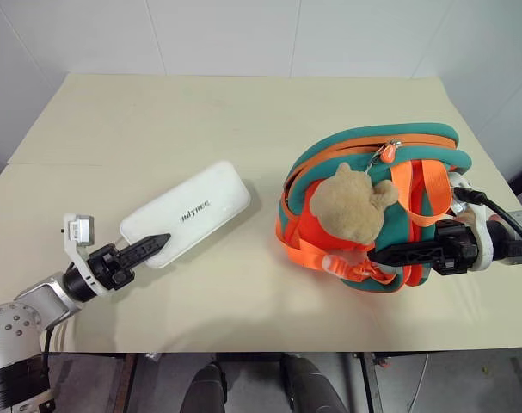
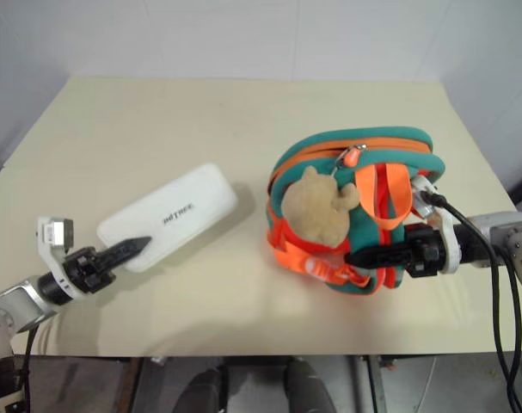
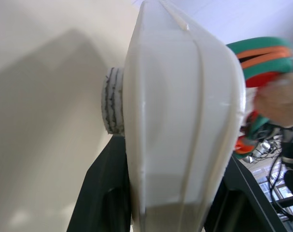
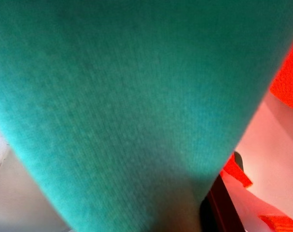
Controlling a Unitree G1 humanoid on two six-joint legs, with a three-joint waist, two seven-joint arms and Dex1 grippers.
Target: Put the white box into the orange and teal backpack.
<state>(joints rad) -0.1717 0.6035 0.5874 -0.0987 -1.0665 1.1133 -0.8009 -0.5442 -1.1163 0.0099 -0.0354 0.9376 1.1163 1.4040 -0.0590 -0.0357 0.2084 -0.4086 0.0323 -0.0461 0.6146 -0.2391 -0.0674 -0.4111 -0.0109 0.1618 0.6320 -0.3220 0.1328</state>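
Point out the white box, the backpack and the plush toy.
white box (image 1: 192, 211), left eye view, on its lettered top.
orange and teal backpack (image 1: 377, 138), left eye view, on its teal upper rim.
tan plush toy (image 1: 346, 208), left eye view, on its body.

One white box (image 1: 188, 212), one orange and teal backpack (image 1: 424, 142)

Beige worktop (image 1: 243, 112) fills mid frame; tan plush toy (image 1: 351, 206) right of centre; white wall (image 1: 243, 34) along top

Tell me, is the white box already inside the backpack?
No, the white box is out on the table, its near end held in the left gripper, apart from the orange and teal backpack.
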